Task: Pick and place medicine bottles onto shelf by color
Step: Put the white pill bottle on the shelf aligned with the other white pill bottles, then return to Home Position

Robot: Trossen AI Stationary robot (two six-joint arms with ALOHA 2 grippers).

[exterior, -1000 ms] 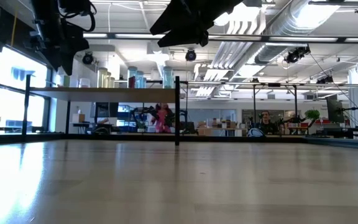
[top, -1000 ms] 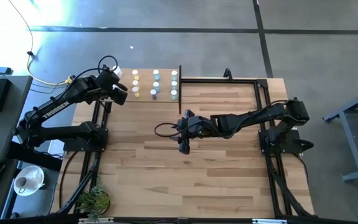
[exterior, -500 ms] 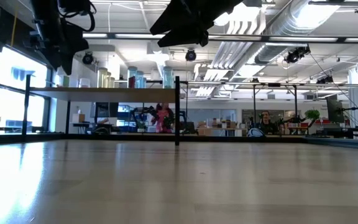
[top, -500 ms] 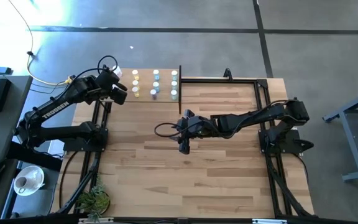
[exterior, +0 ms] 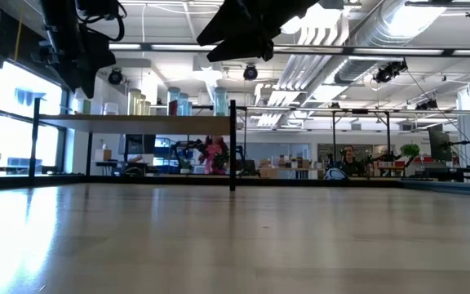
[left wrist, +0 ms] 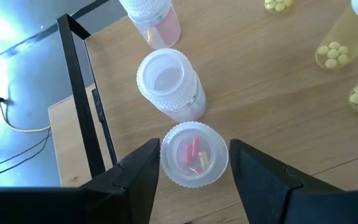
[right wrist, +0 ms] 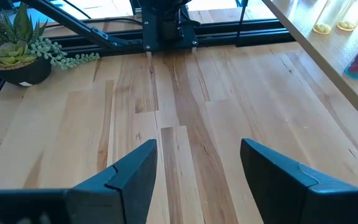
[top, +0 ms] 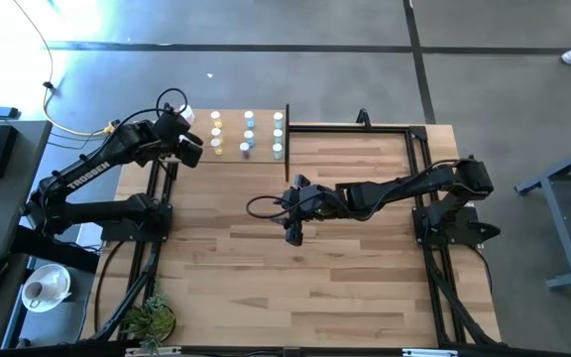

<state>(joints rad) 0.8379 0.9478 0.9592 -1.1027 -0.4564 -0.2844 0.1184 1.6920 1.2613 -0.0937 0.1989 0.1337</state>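
The shelf stands at the table's far left, with several medicine bottles on it in rows. My left gripper is at the shelf's left end, part open around a clear bottle with pink pills. Right beyond it stand a white-capped bottle, a pink one and yellow ones. My right gripper hangs open over the middle of the table, its fingers around nothing. In the low view the shelf board carries the bottles. My left gripper has the pink-pill bottle between its two fingers, one on each side of the cap's rim. The fingers come slanting down from the table's left side. The bottle stands upright; whether its base rests on the shelf I cannot tell.
A black post marks the shelf's right end, and black frame rails run along the far edge. A potted plant sits at the near left corner. The bare plank tabletop stretches under and before my right gripper.
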